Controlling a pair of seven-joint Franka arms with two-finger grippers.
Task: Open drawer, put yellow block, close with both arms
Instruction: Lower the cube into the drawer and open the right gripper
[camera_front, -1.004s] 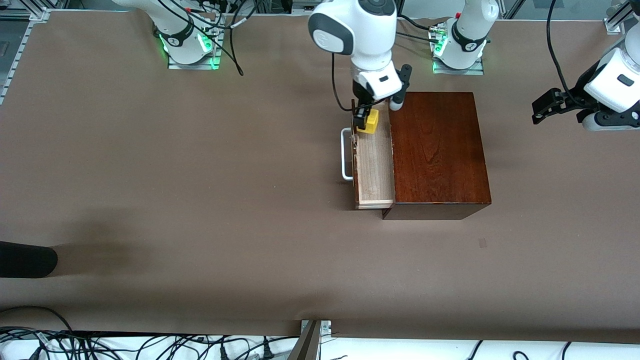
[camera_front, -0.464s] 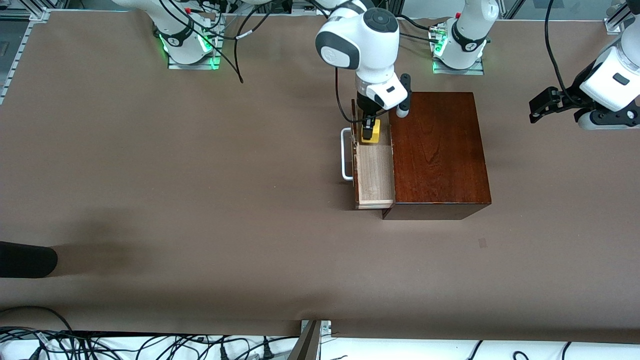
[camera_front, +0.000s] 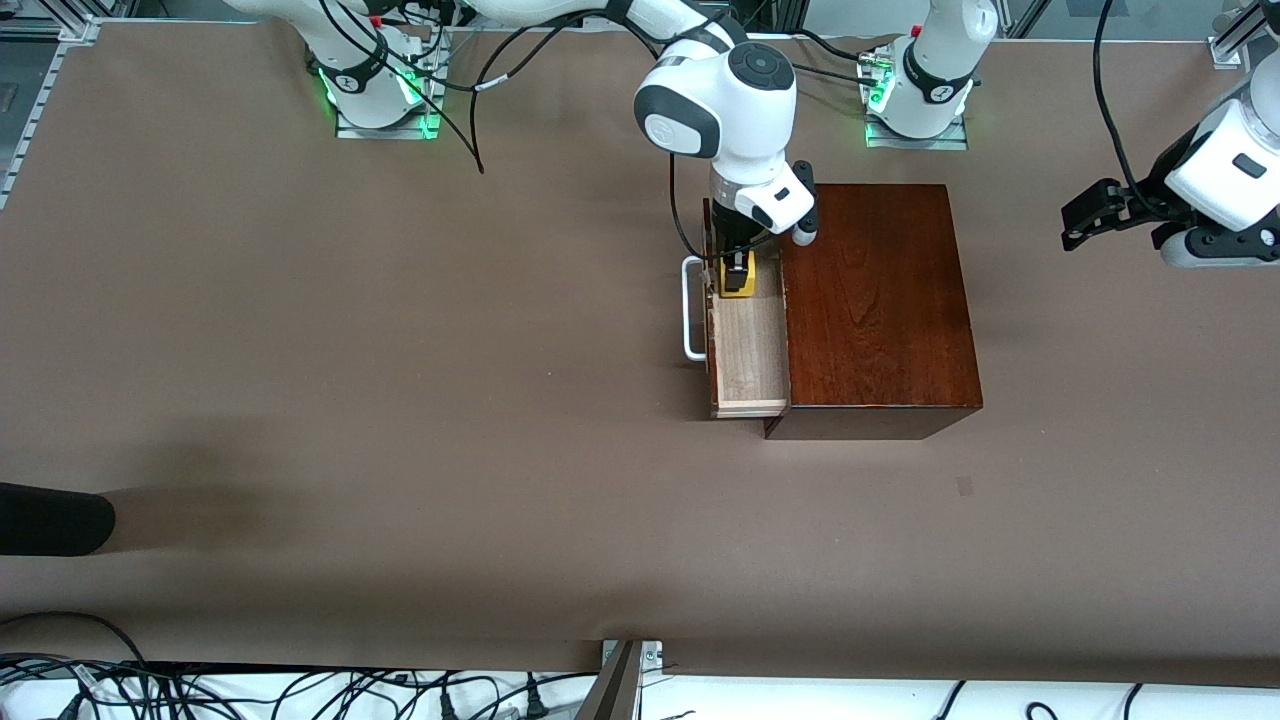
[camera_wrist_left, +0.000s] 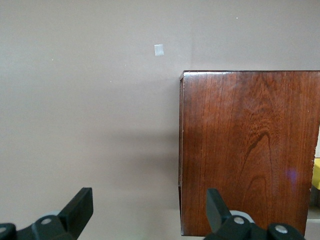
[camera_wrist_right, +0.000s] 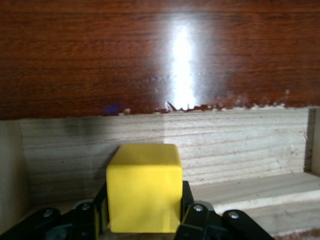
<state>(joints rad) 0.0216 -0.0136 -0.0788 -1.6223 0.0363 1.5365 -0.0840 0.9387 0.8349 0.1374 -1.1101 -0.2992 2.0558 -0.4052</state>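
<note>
The drawer (camera_front: 745, 345) is open; the right gripper (camera_front: 739, 272) grips the yellow block (camera_front: 739, 285) inside it, not yet released. The left gripper (camera_front: 1085, 213) waits with fingers spread, holding nothing. Closing remains.

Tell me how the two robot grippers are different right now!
The right gripper is shut on the yellow block; the left gripper is open and holds nothing. The right gripper is down in the open drawer, while the left gripper hangs over bare table at the left arm's end, beside the wooden box, waiting. Both are black with two fingers.
</note>
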